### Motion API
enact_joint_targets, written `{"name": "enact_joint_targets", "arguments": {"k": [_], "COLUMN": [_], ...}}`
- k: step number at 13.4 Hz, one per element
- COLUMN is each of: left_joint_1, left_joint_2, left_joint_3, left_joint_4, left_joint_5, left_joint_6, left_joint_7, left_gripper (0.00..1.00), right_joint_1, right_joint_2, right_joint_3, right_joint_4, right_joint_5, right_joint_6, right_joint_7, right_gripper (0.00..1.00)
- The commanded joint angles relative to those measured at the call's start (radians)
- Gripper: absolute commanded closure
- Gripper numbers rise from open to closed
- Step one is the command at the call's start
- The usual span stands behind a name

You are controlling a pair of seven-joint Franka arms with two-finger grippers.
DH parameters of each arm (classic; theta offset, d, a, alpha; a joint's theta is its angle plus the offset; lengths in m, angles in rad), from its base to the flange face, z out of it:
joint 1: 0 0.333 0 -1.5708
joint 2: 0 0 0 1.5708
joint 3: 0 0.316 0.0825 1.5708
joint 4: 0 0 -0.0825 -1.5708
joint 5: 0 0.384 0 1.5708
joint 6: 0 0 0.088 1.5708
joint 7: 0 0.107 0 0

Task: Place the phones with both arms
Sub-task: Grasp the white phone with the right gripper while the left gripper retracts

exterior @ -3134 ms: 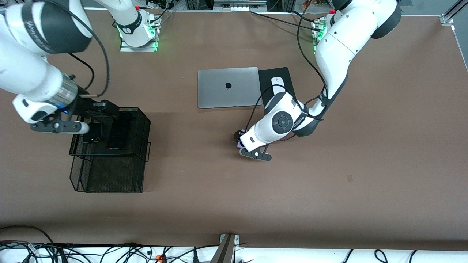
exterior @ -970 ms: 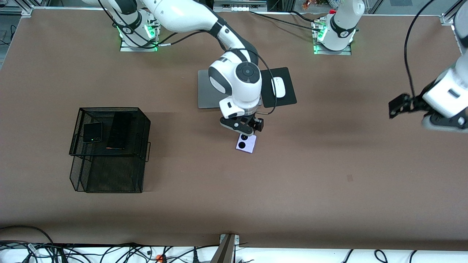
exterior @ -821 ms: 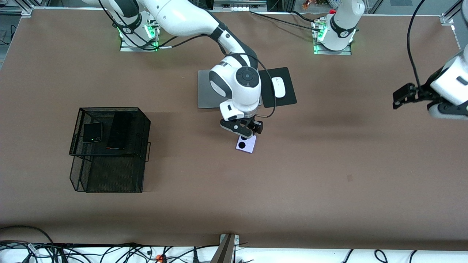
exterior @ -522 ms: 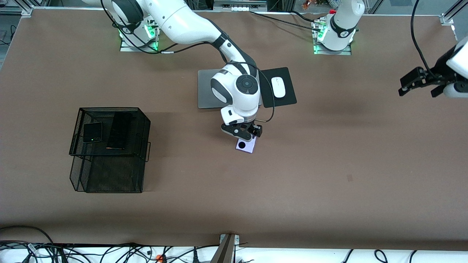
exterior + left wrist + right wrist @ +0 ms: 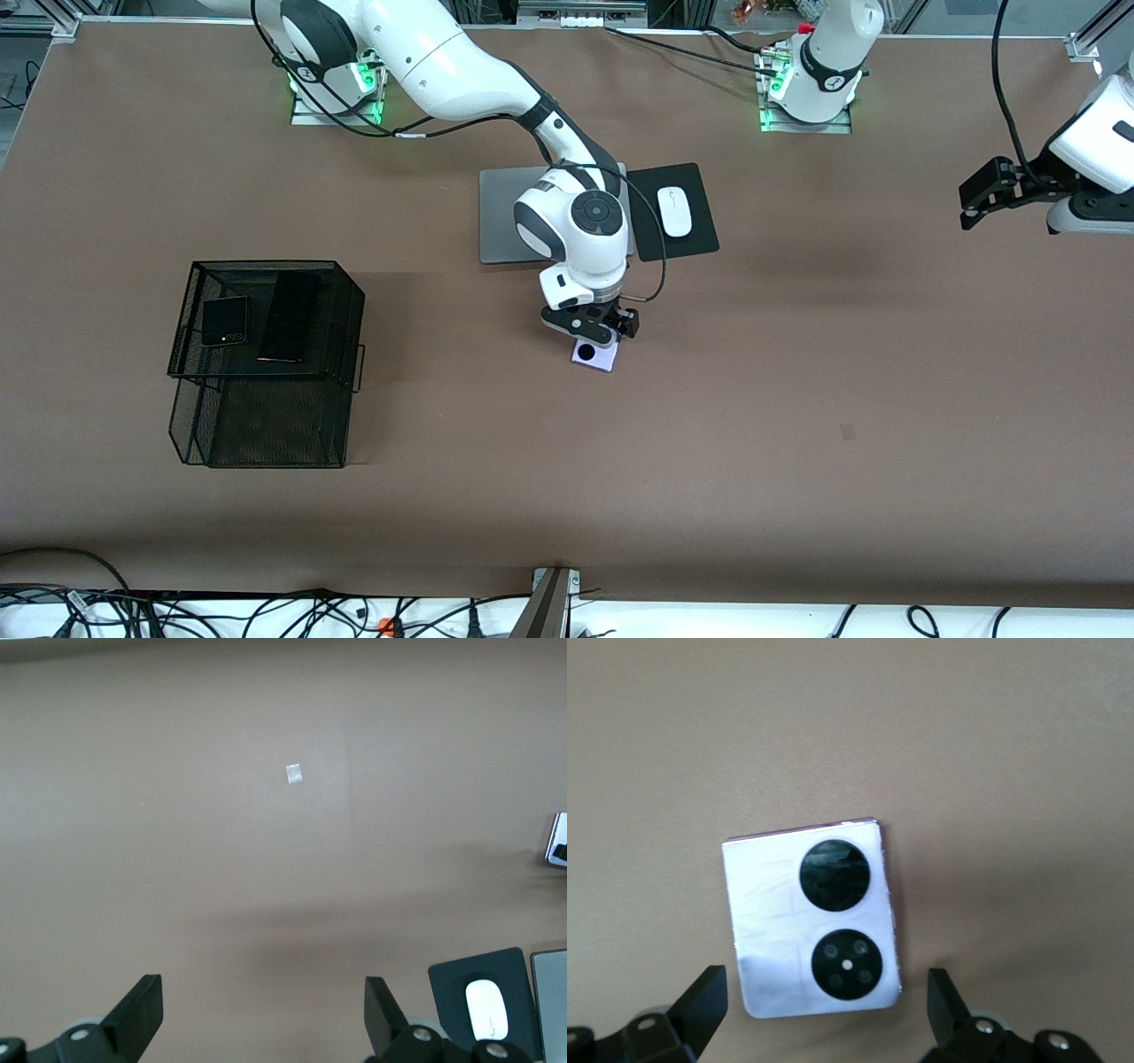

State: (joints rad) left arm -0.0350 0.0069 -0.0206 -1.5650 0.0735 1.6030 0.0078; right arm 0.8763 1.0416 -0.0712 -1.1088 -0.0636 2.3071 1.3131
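Note:
A small squarish white-lavender phone (image 5: 599, 358) (image 5: 811, 926) with two black circles lies flat on the brown table, nearer to the front camera than the laptop. My right gripper (image 5: 592, 333) (image 5: 826, 989) hangs open just over it, one finger at each side, touching nothing. A small squarish black phone (image 5: 223, 320) and a long slim black phone (image 5: 288, 317) lie on top of the black mesh basket (image 5: 266, 425). At the left arm's end of the table, my left gripper (image 5: 1067, 217) (image 5: 263, 992) is open and empty, high above bare table.
A closed silver laptop (image 5: 500, 217) lies mid-table, partly under the right arm. Beside it, a white mouse (image 5: 674, 211) (image 5: 485, 1010) rests on a black pad (image 5: 700, 239). Cables run along the table's front edge.
My right gripper has come down over the white-lavender phone and now covers one of its black circles. The left arm has drawn back toward its end of the table.

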Motion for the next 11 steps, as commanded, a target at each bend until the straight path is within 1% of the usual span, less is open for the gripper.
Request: {"name": "enact_joint_targets", "arguments": {"k": [1, 6, 7, 8, 9, 10, 11], "left_joint_1": [0.001, -0.003, -0.002, 0.004, 0.006, 0.006, 0.012], "left_joint_2": [0.061, 0.061, 0.061, 0.059, 0.044, 0.025, 0.024], "left_joint_3": [0.002, -0.001, -0.002, -0.002, 0.001, -0.001, 0.002], "left_joint_4": [0.082, 0.077, 0.071, 0.056, 0.007, -0.025, -0.03], "left_joint_5": [0.015, 0.014, 0.008, -0.023, -0.055, -0.057, -0.055], "left_joint_6": [-0.041, -0.041, -0.034, -0.003, 0.04, 0.072, 0.075], "left_joint_7": [0.009, 0.009, 0.012, 0.024, 0.023, 0.018, 0.02], "left_gripper": [0.0, 0.0, 0.0, 0.0, 0.0, 0.0, 0.0], "right_joint_1": [0.003, 0.004, 0.003, 0.003, 0.003, 0.004, 0.003], "right_joint_2": [0.037, 0.052, 0.051, 0.052, 0.054, 0.057, 0.058], "right_joint_3": [-0.004, -0.004, -0.004, -0.004, -0.004, -0.004, -0.004], "right_joint_4": [0.037, 0.037, 0.037, 0.037, 0.037, 0.037, 0.037], "right_joint_5": [-0.025, -0.053, -0.053, -0.055, -0.056, -0.061, -0.071], "right_joint_6": [0.022, 0.025, 0.025, 0.026, 0.026, 0.026, 0.032], "right_joint_7": [0.025, 0.023, 0.018, 0.017, 0.017, 0.018, 0.018], "right_gripper": [0.0, 0.0, 0.04, 0.09, 0.08, 0.07, 0.07]}}
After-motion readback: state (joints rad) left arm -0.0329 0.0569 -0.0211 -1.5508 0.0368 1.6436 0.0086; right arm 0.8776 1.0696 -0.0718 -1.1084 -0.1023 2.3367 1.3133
